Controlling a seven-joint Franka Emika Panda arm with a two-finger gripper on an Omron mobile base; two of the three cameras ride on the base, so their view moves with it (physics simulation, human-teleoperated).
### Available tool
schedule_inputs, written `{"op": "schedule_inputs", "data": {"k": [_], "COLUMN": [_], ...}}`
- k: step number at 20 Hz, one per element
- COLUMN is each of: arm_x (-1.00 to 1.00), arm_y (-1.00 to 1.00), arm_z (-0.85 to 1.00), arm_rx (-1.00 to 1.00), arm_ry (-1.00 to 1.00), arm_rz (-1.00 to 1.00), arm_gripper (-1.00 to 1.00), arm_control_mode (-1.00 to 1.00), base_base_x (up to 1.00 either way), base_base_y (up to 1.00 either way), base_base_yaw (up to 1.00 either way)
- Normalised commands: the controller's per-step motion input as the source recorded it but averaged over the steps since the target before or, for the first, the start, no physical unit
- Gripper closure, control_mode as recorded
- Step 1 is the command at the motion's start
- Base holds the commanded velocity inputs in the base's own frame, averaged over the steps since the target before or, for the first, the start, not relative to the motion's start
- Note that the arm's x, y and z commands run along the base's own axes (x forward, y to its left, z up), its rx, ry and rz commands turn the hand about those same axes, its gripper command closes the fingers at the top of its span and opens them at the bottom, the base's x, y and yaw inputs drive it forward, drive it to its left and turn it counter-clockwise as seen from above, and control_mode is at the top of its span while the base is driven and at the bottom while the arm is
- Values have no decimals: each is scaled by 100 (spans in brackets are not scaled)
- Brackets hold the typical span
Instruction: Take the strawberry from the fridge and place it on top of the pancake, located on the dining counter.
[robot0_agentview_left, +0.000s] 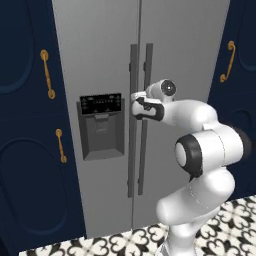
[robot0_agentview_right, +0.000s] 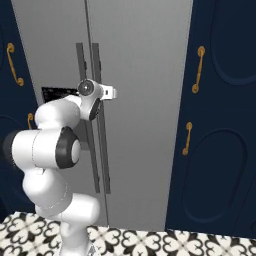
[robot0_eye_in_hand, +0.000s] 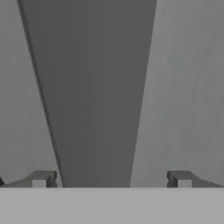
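The fridge (robot0_agentview_left: 100, 60) stands shut between navy cabinets (robot0_agentview_left: 25, 125) with gold handles (robot0_agentview_left: 47, 74), so the strawberry, presumably inside, cannot be seen. The arm reaches forward at about mid-door height and brings the tool (robot0_agentview_left: 134, 102) up against the right of the two long vertical door handles (robot0_agentview_left: 133, 120), which run side by side at the seam where the doors meet. In the hand view that dark handle bar (robot0_eye_in_hand: 94, 96) runs lengthwise between the two fingertips (robot0_eye_in_hand: 41, 179), which sit apart on either side of it, not yet squeezing. The tool is lined up this way, most likely, so that closing it would pinch the bar and let the arm pull the door open. The black dispenser panel (robot0_agentview_left: 101, 125) lies just left of the tool, untouched.
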Motion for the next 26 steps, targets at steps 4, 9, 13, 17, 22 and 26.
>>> {"op": "schedule_inputs", "data": {"k": [4,9,13,17,22,26], "arm_x": [15,-32,-98,-99,-100,-99], "arm_y": [0,-4,-49,-81,-97,-100], "arm_z": [-1,0,0,5,12,4], "arm_rx": [0,0,0,0,1,5], "arm_ry": [0,0,2,14,22,23], "arm_rz": [7,-1,-8,-7,-8,-11], "arm_gripper": [100,100,100,100,100,-100], "arm_control_mode": [-100,-100,-100,-100,-100,-100], "base_base_x": [0,0,0,0,0,0], "base_base_y": [0,0,0,0,0,0], "base_base_yaw": [0,0,0,0,0,0]}}
